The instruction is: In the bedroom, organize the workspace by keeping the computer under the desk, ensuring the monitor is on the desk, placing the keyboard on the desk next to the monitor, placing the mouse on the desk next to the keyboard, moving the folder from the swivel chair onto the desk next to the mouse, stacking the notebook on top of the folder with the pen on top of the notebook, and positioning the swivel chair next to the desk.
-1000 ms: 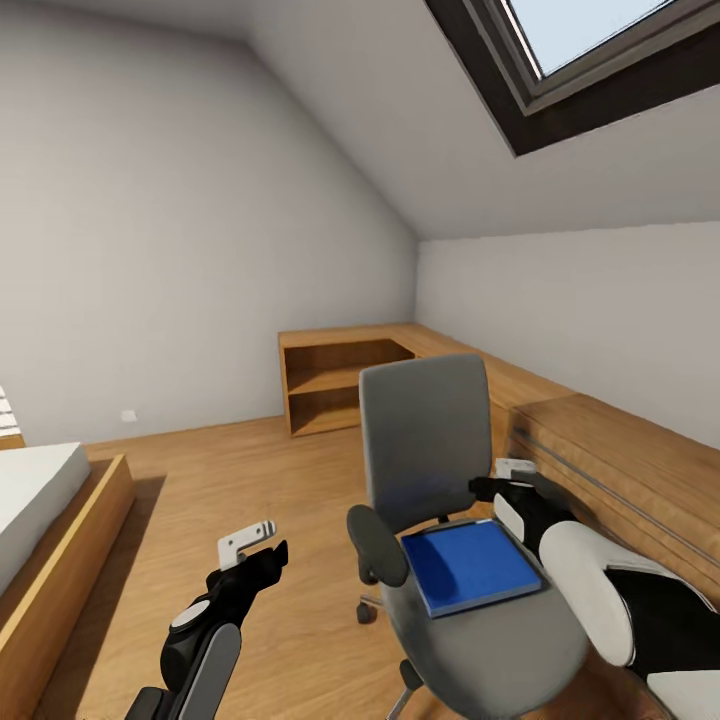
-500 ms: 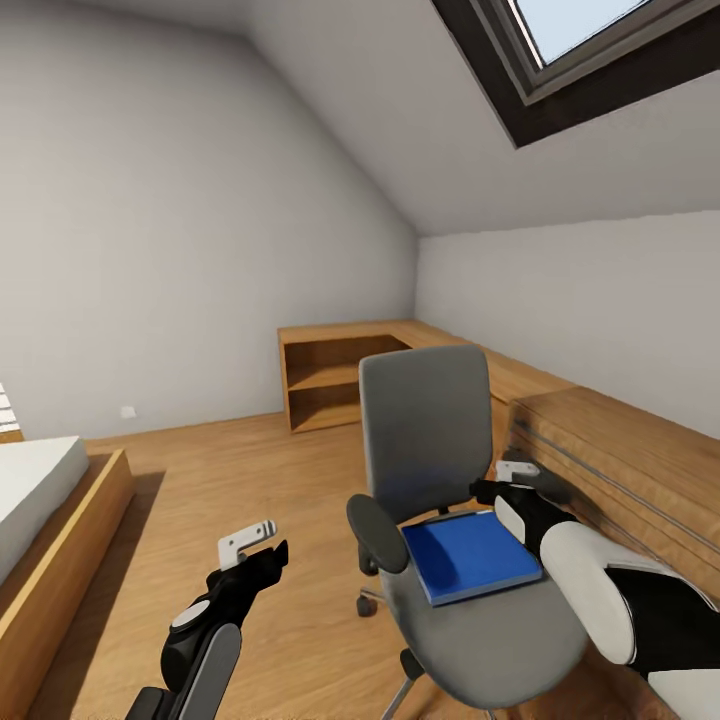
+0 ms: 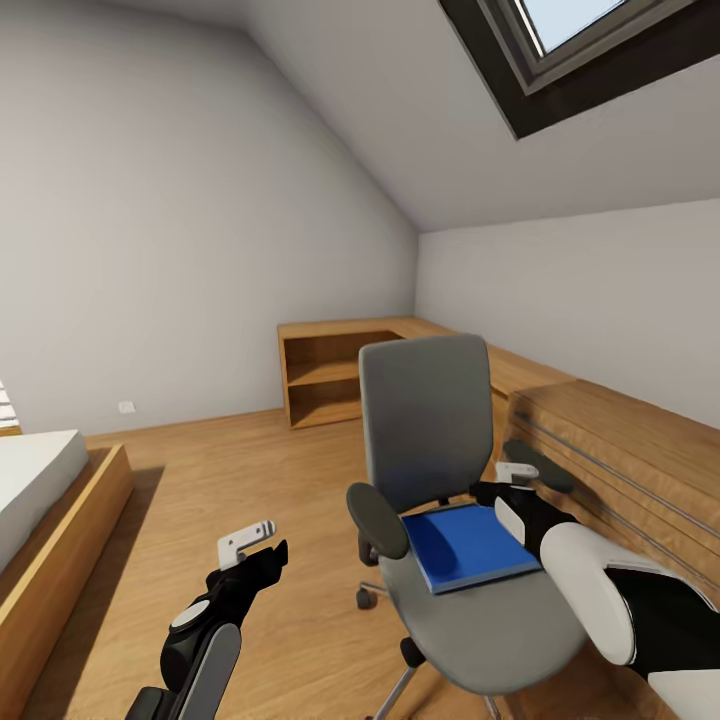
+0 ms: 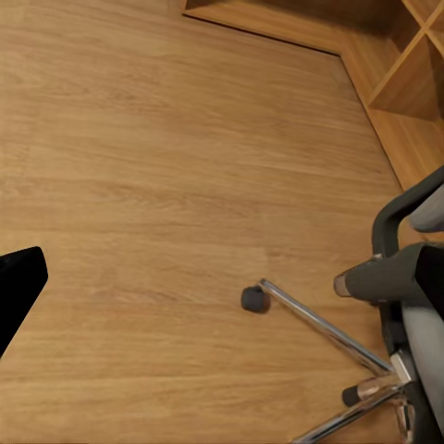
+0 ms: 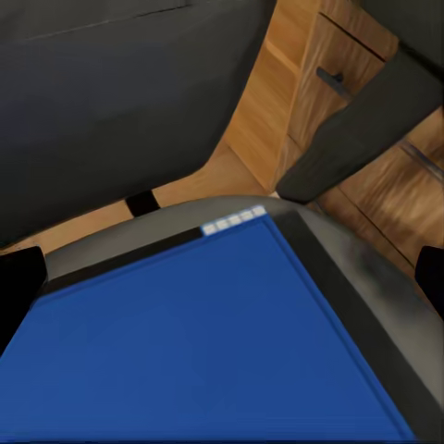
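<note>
folder: flat bright-blue rectangular folder (image 3: 467,546) lies on your grey upholstered swivel chair (image 3: 430,430) seat | right gripper (image 3: 515,478) jaws apart, hovering at its 1 o'clock corner, nearer | left gripper (image 3: 250,545) off at 9 o'clock, jaws: can't tell

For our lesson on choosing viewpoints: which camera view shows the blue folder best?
The head view: the whole folder lies flat on the swivel chair seat, beside the right gripper. The right wrist view shows its blue cover close up, edges cut off. The left wrist view shows the chair's base.
</note>
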Robot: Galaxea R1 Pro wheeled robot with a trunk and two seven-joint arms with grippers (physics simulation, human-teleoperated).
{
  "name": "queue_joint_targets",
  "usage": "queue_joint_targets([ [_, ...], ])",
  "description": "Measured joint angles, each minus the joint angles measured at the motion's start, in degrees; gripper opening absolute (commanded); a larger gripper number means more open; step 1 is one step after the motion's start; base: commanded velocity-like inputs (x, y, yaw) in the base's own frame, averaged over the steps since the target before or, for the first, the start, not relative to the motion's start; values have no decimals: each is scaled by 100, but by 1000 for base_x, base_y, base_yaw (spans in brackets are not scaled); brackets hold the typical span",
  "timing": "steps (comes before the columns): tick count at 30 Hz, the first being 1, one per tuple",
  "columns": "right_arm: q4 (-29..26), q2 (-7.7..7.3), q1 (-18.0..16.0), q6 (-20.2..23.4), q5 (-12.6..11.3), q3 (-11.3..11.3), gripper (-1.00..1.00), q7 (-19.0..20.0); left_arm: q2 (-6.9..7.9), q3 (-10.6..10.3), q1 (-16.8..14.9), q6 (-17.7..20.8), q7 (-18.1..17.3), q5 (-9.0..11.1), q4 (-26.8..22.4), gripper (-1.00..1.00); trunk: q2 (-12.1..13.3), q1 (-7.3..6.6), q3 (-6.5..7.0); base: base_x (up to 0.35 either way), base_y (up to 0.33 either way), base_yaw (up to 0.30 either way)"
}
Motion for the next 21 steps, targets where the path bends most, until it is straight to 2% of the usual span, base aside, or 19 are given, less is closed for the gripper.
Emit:
queue_joint_targets([
  [14, 44, 20, 0, -1, 8, 7, 100, 1, 0, 2, 0, 0, 0, 0, -2, 100, -562, 308, -251, 0, 0, 0],
  [21, 45, 21, 0, -2, 13, 8, 100, 0, 0, -5, 0, 0, 4, 7, 0, 100, -602, 330, -269, 0, 0, 0],
])
